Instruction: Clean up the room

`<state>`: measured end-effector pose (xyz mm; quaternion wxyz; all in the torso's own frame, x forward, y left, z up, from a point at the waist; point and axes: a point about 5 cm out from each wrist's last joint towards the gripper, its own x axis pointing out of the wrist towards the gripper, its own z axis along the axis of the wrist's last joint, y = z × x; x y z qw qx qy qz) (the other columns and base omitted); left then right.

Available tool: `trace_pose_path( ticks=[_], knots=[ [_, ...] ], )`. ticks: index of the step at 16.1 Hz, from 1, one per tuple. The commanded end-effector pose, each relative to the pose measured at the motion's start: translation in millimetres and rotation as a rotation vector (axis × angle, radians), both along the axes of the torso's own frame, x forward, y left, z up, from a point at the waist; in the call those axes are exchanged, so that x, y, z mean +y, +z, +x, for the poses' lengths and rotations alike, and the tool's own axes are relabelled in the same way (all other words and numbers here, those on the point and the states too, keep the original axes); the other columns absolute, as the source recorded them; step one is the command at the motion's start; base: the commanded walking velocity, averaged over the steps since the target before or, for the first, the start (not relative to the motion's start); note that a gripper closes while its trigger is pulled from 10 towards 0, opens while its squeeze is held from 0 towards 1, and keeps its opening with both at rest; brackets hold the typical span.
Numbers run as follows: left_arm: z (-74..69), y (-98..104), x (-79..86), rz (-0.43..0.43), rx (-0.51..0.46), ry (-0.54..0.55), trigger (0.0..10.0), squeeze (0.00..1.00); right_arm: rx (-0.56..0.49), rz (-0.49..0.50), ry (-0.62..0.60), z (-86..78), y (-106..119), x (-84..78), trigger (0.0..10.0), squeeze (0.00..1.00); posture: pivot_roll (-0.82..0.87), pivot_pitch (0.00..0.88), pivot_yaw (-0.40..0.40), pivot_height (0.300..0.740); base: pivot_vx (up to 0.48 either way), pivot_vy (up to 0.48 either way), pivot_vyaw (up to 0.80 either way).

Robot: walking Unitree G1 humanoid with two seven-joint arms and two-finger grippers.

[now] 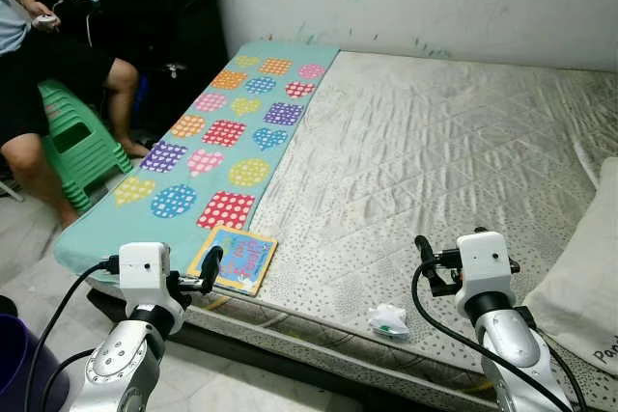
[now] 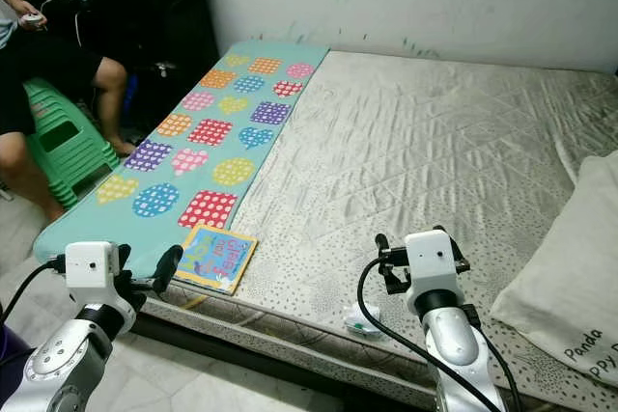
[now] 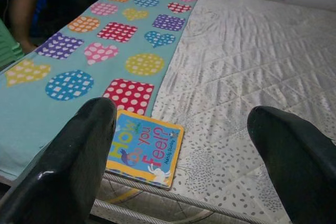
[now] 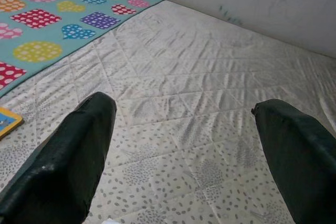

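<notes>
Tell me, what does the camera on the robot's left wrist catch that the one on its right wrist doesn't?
The left wrist view alone shows the whole picture book, titled "How do you feel?", lying at the mattress edge, and a person's leg beside the bed. The right wrist view shows more of the paint-marked wall running behind the bed. Both share the patterned teal mat, the quilted mattress, and each gripper's own black fingers, spread open.

Head eyes overlook mattress (image 1: 425, 151), wrists closer, forward
</notes>
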<state>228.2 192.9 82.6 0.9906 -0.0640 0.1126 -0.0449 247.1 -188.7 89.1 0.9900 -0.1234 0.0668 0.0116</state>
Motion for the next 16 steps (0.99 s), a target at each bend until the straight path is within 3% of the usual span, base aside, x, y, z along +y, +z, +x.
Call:
trace_pose_path(
  ticks=[1, 12, 16],
  knots=[
    [1.3, -0.3, 2.2, 0.009, 0.009, 0.007, 10.0, 0.0, -0.017, 0.01, 0.015, 1.6, 3.5, 2.4, 10.0, 0.0, -0.18, 0.0, 0.043, 0.74, 0.0, 0.0, 0.0],
    [5.3, 5.2, -2.0, 0.014, -0.023, 0.002, 10.0, 0.0, -0.053, 0.05, -0.01, 5.9, 9.0, 1.6, 10.0, 0.0, -0.18, 0.0, 0.048, 0.74, 0.0, 0.0, 0.0],
    [9.2, 6.9, -2.4, 0.028, -0.037, -0.006, 10.0, 0.0, -0.088, 0.064, -0.046, 12.1, 11.2, 1.9, 10.0, 0.0, -0.18, 0.0, 0.084, 0.74, 0.0, 0.0, 0.0]
  ],
)
